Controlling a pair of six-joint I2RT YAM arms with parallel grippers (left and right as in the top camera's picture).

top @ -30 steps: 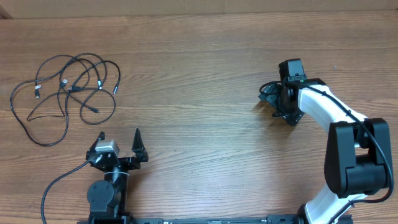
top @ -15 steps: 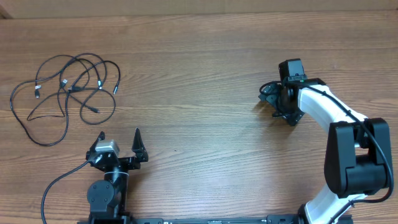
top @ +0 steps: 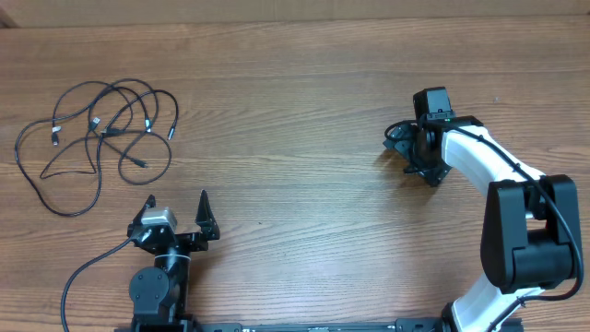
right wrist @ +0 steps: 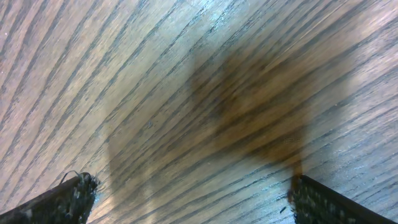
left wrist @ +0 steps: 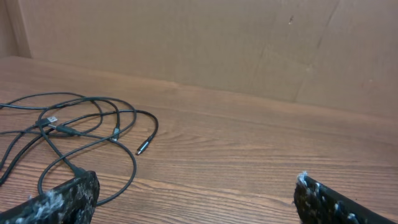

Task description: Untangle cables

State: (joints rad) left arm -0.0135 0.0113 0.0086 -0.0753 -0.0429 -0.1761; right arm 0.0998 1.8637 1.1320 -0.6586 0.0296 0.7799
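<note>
Several thin black cables (top: 103, 134) lay in a loose tangle near the far left corner of the table (top: 304, 101). Both grippers were spread wide and held nothing. The left gripper (top: 177, 201) sat by the near edge, apart from the tangle, and the right gripper (top: 412, 155) pointed down toward the right edge.

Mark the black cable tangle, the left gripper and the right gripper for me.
Tangle of thin black cables (top: 100, 132), overhead view, where strands cross.
Left gripper (top: 177, 197), overhead view, midway between its fingers.
Right gripper (right wrist: 193, 190), right wrist view, midway between its fingers.
</note>
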